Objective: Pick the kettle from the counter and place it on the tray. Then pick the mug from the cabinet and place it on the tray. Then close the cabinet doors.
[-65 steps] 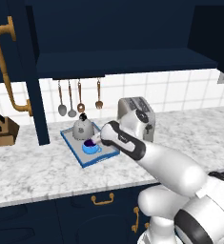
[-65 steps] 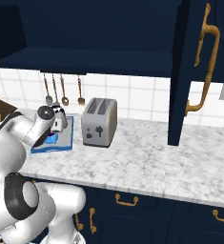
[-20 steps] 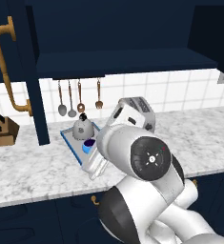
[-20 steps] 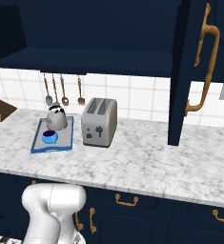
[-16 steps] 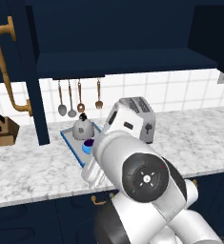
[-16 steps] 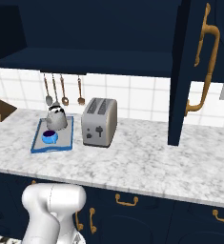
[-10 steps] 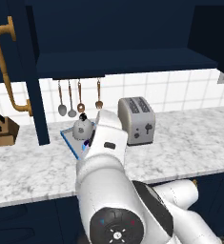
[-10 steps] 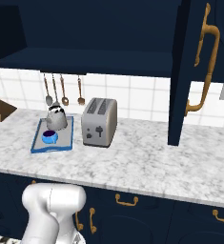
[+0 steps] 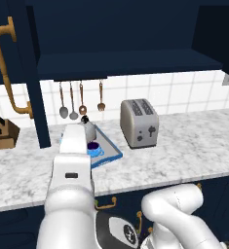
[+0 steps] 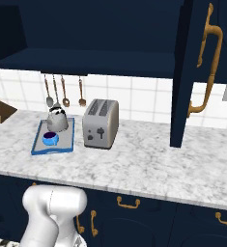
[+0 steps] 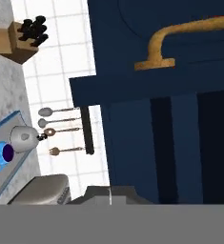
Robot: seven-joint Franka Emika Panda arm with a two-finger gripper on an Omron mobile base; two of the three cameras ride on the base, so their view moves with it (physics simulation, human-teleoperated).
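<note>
The silver-grey kettle [image 10: 57, 119] and the blue mug [image 10: 50, 139] both stand on the blue-rimmed tray [image 10: 69, 143] on the marbled counter [image 10: 148, 164]. In the left base view my white arm crosses in front of the tray [image 9: 112, 153], half hiding the kettle [image 9: 89, 129]; the mug [image 9: 93, 147] shows beside it. The hand view is rolled and faces the open left cabinet door [image 11: 132, 62] with its brass handle [image 11: 180, 35]; kettle [image 11: 24, 138] and mug [image 11: 0, 155] lie far off at its left. My gripper [image 11: 110, 195] is shut with nothing in it. Both cabinet doors [image 9: 23, 73] [image 10: 190, 72] stand open.
A silver toaster [image 10: 101, 123] stands right of the tray. Utensils [image 9: 81, 99] hang on the tiled wall behind it. A knife block [image 9: 1, 132] sits at the counter's far left. The navy cabinet shelf [image 9: 125, 63] overhangs the counter.
My arm has swung away from the tray and turned left across the left base view, toward the left door. Kettle, mug and tray have stayed put.
</note>
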